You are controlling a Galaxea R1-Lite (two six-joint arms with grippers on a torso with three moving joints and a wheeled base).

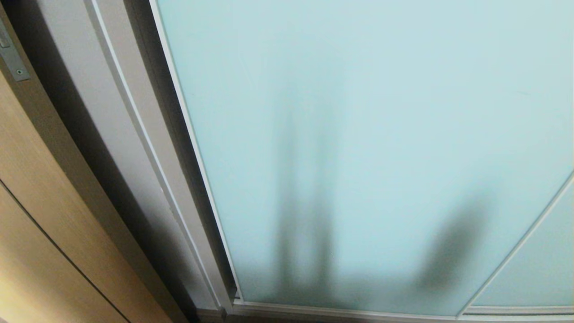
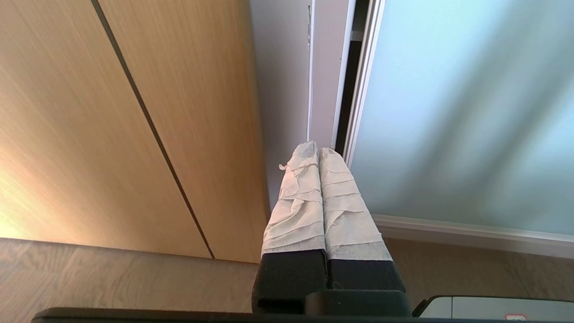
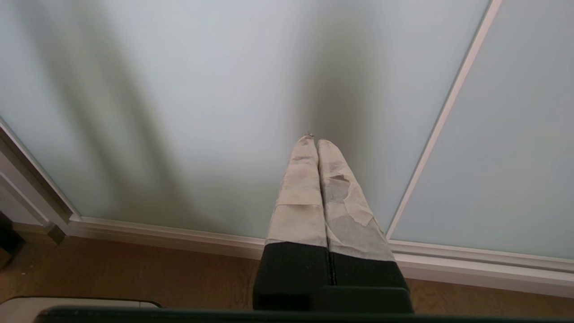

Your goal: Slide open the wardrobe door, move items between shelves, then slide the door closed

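Nearest, in the left wrist view: left gripper (image 2: 319,150) pressed fully together, tape-wrapped fingers (image 2: 296,211) side by side, nothing between them, tips aimed toward the narrow dark gap at the door's edge. Below it, wooden floor (image 2: 112,278) across 6 o'clock. In the right wrist view: right gripper (image 3: 313,141) likewise clamped tight and empty, pale wrapped fingers (image 3: 302,202) meeting along their length, tips close to the glass, contact not clear. Same brown floor at 6 to 8 o'clock there, then a white bottom rail (image 3: 179,233) running across. Farther on, in the head view: no arm or gripper visible, only soft dark shadows at 6 and 5 o'clock on the glass. Filling the head view from centre out to 3 o'clock and up to 12: the sliding wardrobe door (image 1: 381,112), frosted pale aqua glass in a slim white-silver frame, standing slightly open at the jamb. At 4 o'clock, a thin frame strip (image 1: 515,251) slanting across, a second glass panel (image 1: 538,269) beyond it. At 9 to 10 o'clock, a grey-white jamb (image 1: 112,116) beside the door's edge. At 8 o'clock, a tan wooden door (image 1: 40,224), with a metal latch plate (image 1: 11,58) at 10 o'clock. No cushion on show from any view.
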